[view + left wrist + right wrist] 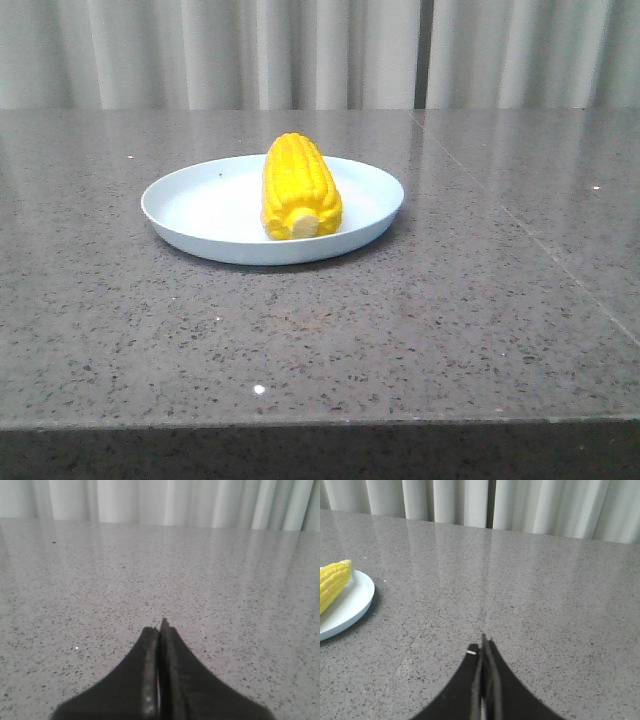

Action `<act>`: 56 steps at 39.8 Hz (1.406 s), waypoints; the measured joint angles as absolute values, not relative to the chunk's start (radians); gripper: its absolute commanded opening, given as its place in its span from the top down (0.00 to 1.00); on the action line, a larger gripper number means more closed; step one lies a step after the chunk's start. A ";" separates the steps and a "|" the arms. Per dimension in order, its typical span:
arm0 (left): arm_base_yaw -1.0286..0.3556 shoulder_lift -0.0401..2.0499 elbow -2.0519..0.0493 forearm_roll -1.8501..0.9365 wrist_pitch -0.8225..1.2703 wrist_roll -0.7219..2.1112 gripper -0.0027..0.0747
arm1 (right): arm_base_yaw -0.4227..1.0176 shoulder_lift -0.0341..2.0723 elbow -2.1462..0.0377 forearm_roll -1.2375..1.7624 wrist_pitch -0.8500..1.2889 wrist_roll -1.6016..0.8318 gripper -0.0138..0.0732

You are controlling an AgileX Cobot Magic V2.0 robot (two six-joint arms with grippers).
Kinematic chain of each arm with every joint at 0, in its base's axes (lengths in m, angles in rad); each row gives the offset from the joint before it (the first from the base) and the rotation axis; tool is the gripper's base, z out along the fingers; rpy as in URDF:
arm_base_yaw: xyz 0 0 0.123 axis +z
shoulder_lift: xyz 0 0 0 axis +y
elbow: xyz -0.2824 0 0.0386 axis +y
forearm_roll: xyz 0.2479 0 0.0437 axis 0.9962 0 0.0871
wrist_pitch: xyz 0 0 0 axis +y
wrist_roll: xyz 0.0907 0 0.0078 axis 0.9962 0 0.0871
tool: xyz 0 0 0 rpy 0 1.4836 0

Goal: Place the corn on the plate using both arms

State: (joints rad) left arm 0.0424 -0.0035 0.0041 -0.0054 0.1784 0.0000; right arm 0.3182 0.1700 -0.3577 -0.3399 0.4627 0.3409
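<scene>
Fingers of the left gripper (161,625) meet flat together, gripping nothing, we see. At centre, the corn (298,187) lies on the plate (190,208), pale stub toward us. Rightward, the right gripper (483,641) is likewise pressed closed and empty above the table (480,300).

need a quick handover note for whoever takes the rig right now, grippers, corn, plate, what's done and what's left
Left gripper: shut, empty, over bare table, away from the plate.
Right gripper: shut, empty, off to the plate's right side.
The corn lies on the plate, right of its centre, pale stub end toward the camera in the front view.
Done: corn is on the plate, both arms clear.
Left: nothing visible; just confirm the corn sits steady.
</scene>
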 measured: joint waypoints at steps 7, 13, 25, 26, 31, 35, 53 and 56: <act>0.042 -0.004 0.004 -0.005 0.178 0.000 0.99 | 0.318 0.170 -0.358 -0.340 0.463 0.341 0.97; 0.042 -0.004 0.004 -0.005 0.178 0.000 0.99 | 0.318 0.170 -0.358 -0.340 0.463 0.341 0.97; 0.042 -0.004 0.004 -0.005 0.178 0.000 0.99 | 0.318 0.169 -0.352 -0.340 0.463 0.341 0.97; 0.042 -0.004 0.004 -0.005 0.178 0.000 0.99 | 0.316 0.166 -0.347 -0.340 0.463 0.338 0.97; 0.042 -0.004 0.004 -0.005 0.178 0.000 0.99 | 0.272 0.142 -0.307 -0.268 0.456 0.248 0.97; 0.042 -0.004 0.004 -0.005 0.178 0.000 0.99 | 0.216 0.110 -0.253 -0.159 0.416 0.102 0.97; 0.042 -0.004 0.004 -0.005 0.178 0.000 0.99 | 0.046 -0.009 0.027 0.091 0.186 -0.078 0.97; 0.042 -0.004 0.004 -0.005 0.178 0.000 0.99 | 0.041 -0.010 0.027 0.096 0.186 -0.078 0.97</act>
